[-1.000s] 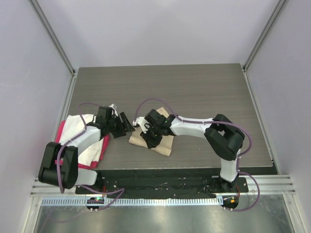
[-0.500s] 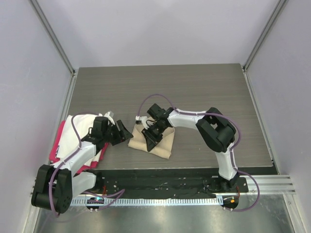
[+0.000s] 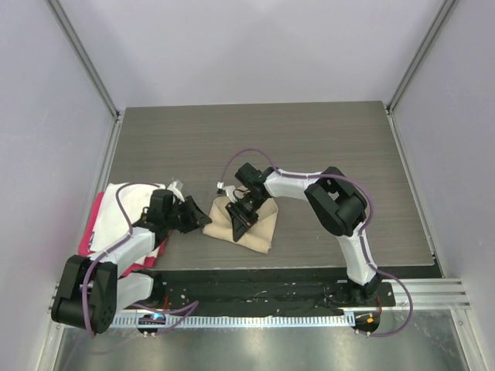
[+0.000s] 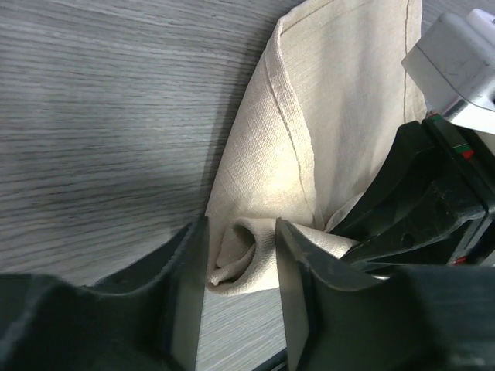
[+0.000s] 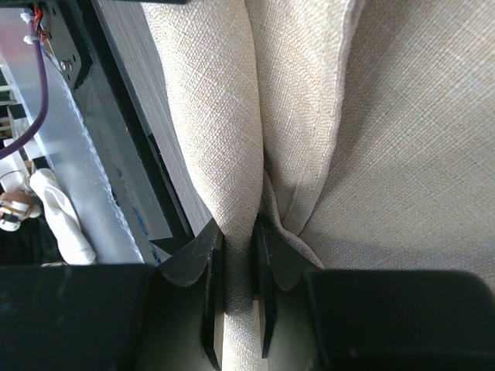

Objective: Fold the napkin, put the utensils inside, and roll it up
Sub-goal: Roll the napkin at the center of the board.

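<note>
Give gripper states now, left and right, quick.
Left gripper: jaws astride rolled end of beige cloth napkin; grip cannot be told.
Right gripper: closed, pinching a fold of that napkin.

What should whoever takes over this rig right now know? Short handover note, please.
Left gripper: jaws straddle the rolled end of the napkin; whether it grips is unclear.
Right gripper: shut on a fold of the napkin, midway along the roll.
Napkin: folded and partly rolled, on the table in front of the arms.
Spoon: not visible; may be inside the roll, cannot tell.
Done: fold, roll begun.
Left: confirm the spoon is inside, finish rolling.
</note>
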Controlling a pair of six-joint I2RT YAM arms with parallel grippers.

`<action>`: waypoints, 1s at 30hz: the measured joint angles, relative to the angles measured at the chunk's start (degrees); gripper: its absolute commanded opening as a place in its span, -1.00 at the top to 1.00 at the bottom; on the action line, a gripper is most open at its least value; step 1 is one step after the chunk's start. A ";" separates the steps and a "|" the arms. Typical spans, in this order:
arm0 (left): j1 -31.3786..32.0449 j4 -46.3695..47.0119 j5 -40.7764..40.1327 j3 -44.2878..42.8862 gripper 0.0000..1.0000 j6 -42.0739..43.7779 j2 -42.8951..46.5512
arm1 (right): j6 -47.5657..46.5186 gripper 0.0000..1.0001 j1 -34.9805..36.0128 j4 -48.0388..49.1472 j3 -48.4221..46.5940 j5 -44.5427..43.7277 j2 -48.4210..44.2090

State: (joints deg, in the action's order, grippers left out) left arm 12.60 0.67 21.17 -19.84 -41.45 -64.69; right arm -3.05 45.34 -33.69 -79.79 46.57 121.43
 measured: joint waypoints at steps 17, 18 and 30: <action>0.20 3.93 2.86 0.09 1.00 -0.52 -6.25 | 3.67 -0.29 0.22 -4.15 -3.32 -4.66 -1.40; 0.20 3.67 2.91 -0.17 1.00 -0.52 -6.54 | 3.63 -0.31 0.28 -4.17 -3.41 -6.34 -2.08; 0.39 -3.06 2.60 -5.84 1.00 -0.46 -11.02 | -3.41 -0.42 11.47 8.24 7.76 -41.77 -23.47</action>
State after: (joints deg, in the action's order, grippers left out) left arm 12.99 -2.39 23.77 -25.67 -41.91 -75.70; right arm -6.46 56.82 -25.45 -72.03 4.80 97.95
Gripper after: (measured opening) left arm 0.014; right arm 0.713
